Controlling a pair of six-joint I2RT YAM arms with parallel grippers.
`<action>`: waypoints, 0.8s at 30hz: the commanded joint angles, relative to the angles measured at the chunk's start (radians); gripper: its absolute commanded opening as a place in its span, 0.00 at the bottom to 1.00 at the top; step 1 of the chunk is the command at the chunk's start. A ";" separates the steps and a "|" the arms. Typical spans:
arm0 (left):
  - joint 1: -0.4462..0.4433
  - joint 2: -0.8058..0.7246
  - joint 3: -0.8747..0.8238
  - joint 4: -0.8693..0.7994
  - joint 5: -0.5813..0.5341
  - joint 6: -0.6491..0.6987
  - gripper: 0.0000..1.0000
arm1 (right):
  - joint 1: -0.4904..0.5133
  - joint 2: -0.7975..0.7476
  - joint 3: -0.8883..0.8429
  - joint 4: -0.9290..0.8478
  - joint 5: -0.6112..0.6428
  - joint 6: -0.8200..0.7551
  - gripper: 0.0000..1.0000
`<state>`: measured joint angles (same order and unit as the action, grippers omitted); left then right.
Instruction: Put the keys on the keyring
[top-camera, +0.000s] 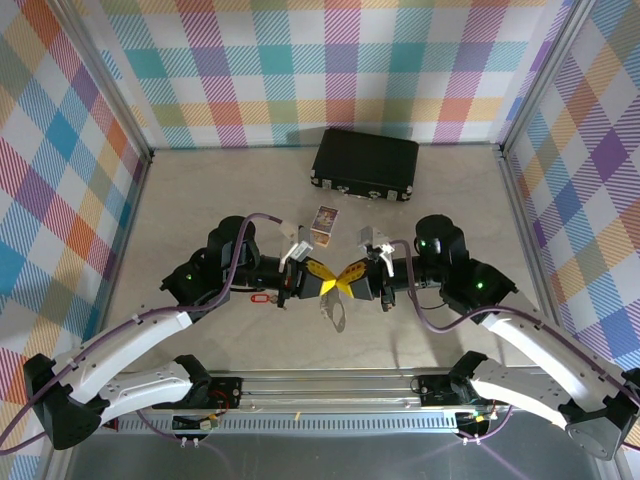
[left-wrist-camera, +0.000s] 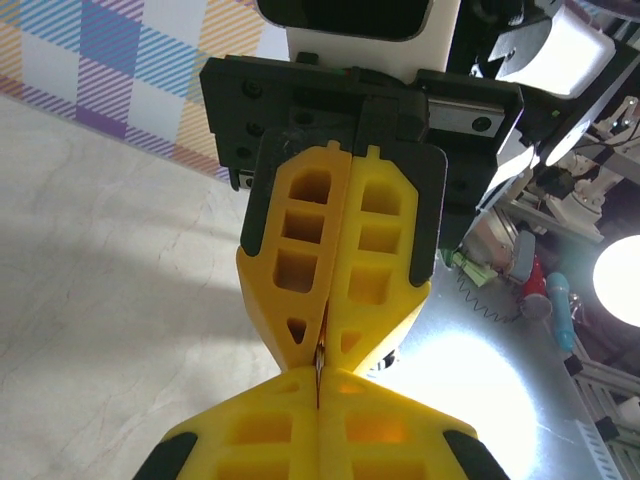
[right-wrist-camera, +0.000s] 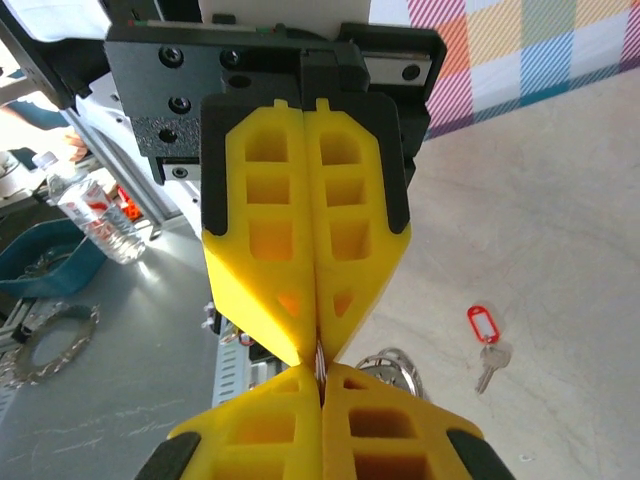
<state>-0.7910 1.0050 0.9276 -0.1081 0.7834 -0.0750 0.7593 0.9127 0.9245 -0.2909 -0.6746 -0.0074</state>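
Both the left claw (top-camera: 328, 284) and right claw (top-camera: 350, 281) pinch the keyring (top-camera: 336, 312) aloft; the keys (top-camera: 262, 298) lie unthreaded on the desk (top-camera: 200, 200).

The keyring (top-camera: 336, 314), a grey metal loop, hangs clear of the table (top-camera: 200, 200), well to the near side of the case (top-camera: 365, 163). The keys (top-camera: 262, 297), one silver key on a red oval tag, lie flat on the table, nearer than the case and to its left, not on the loop.
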 joint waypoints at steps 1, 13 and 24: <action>-0.012 -0.017 -0.037 0.157 -0.020 -0.060 0.05 | 0.008 -0.011 -0.026 0.083 0.031 0.027 0.00; -0.010 -0.077 -0.103 0.234 -0.140 -0.098 0.36 | 0.008 -0.039 -0.105 0.251 0.078 0.111 0.00; -0.010 -0.152 -0.142 0.256 -0.194 -0.118 0.44 | 0.008 -0.077 -0.197 0.487 0.095 0.193 0.00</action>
<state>-0.7918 0.8700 0.8055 0.1081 0.5838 -0.1730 0.7616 0.8627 0.7460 0.0490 -0.5827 0.1444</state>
